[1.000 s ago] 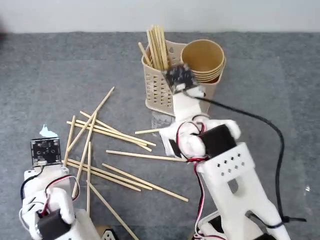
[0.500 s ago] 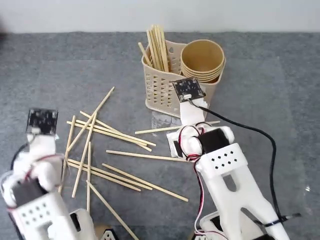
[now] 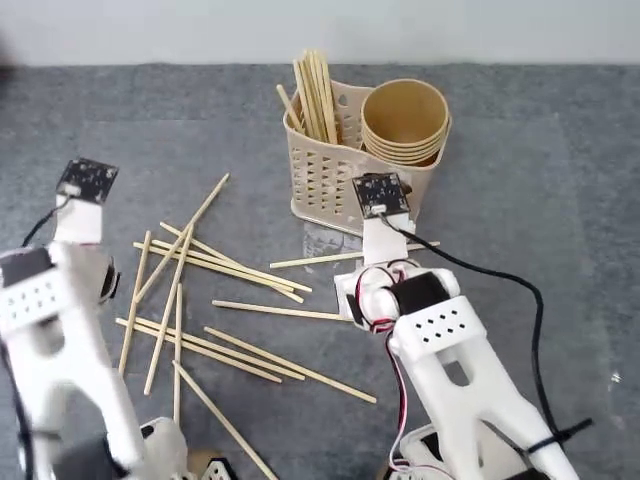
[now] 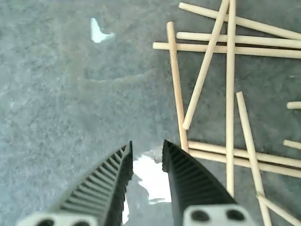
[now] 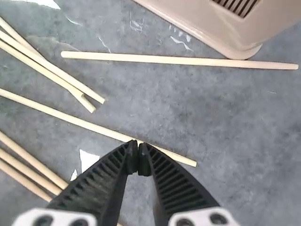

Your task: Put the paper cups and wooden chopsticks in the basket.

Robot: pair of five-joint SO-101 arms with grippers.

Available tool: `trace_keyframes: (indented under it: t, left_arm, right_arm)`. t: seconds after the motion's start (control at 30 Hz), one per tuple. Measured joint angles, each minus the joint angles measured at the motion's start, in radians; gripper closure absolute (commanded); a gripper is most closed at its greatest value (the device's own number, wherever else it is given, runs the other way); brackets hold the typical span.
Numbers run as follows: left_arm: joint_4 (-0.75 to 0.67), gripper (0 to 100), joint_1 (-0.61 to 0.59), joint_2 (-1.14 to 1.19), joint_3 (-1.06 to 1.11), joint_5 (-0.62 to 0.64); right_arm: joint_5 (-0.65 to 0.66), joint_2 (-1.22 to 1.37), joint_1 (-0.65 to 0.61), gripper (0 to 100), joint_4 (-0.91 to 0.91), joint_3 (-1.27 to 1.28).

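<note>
Stacked paper cups (image 3: 405, 118) and several chopsticks (image 3: 315, 92) upright in basket (image 3: 322, 188); loose chopsticks (image 3: 215, 262) scattered across worktop (image 3: 520, 230); left gripper (image 4: 146, 147) slightly spread, empty, beside them; right gripper (image 5: 138, 144) pressed together, empty, above one.

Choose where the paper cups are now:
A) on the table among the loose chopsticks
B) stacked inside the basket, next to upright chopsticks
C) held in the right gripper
B: the paper cups sit stacked inside the basket, beside the chopsticks that stand in it.

One basket (image 3: 318, 190), one stack of paper cups (image 3: 405, 118), about twelve loose chopsticks (image 3: 280, 311).
</note>
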Motion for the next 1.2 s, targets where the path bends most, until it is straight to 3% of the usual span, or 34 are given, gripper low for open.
trace_keyframes:
  t: [0.37,0.63,1.2]
  left_arm:
    - [0.003,89,0.069,0.439,-0.296,-0.002]
    - [0.003,89,0.129,0.537,-0.376,-0.002]
    - [0.011,91,0.141,0.832,-0.563,-0.005]
  right_arm:
    - [0.000,0.000,0.029,99.0,-0.055,0.044]
    - [0.000,0.000,0.054,99.0,-0.055,0.044]
    - [0.000,0.000,0.060,99.0,-0.055,0.044]
